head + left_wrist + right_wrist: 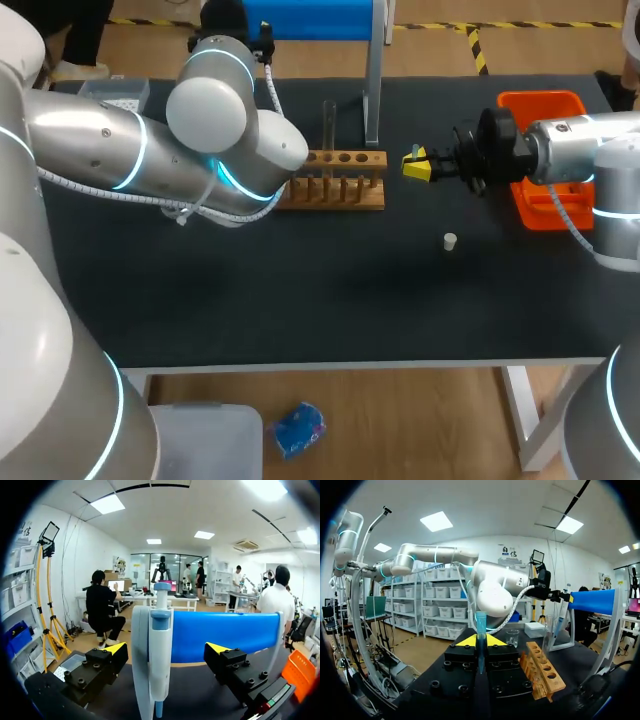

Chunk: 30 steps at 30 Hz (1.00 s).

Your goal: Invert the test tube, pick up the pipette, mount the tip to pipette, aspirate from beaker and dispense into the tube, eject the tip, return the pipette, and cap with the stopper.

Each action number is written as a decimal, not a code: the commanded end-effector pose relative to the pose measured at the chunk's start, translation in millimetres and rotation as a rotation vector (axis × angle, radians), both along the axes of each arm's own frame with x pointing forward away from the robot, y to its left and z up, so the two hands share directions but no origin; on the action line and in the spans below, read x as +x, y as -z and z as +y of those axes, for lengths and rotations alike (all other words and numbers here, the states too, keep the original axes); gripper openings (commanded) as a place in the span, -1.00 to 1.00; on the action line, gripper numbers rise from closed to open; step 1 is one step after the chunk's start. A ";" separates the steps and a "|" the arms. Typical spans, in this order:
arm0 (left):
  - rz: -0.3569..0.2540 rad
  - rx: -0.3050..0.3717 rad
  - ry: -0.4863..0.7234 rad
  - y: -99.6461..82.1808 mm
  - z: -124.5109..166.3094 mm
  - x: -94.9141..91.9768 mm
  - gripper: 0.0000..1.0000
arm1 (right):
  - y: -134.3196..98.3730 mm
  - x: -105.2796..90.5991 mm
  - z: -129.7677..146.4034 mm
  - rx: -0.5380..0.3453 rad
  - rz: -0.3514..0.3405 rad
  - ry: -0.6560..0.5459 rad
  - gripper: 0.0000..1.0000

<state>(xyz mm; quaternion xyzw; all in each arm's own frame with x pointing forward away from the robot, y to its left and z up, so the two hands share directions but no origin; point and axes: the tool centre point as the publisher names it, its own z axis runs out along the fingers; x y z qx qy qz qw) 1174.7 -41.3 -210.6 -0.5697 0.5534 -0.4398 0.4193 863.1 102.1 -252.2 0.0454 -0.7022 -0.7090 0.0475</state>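
The step in hand looks like picking up the pipette. The left arm reaches to the blue stand at the back of the table. The left gripper has its jaws spread wide to either side of the one pipette, which hangs on the stand between them. Neither finger appears to touch it. The next move calls for those jaws to close squarely on the pipette body, then lift it off its hanger without knocking the stand. The right arm seems ready for the mounting step. The right gripper has its jaws pressed onto a single blue tip, held upright with its wide end up. One orange tray lies behind that gripper, under the arm's wrist. One wooden rack stands just ahead of the right jaws and to one side. It holds one test tube, which stands upright near its far end, so the inverting step is likely done. One small glass beaker stands farther ahead of the right jaws, beyond the rack. One white stopper lies on the table near the right gripper, apart from it, so capping is not yet done.
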 end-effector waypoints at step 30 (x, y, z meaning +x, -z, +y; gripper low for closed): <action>0.007 0.014 0.019 1.4 -3.2 14.6 0.47 | 0.0 0.3 -0.6 -0.001 0.000 -0.002 -1.00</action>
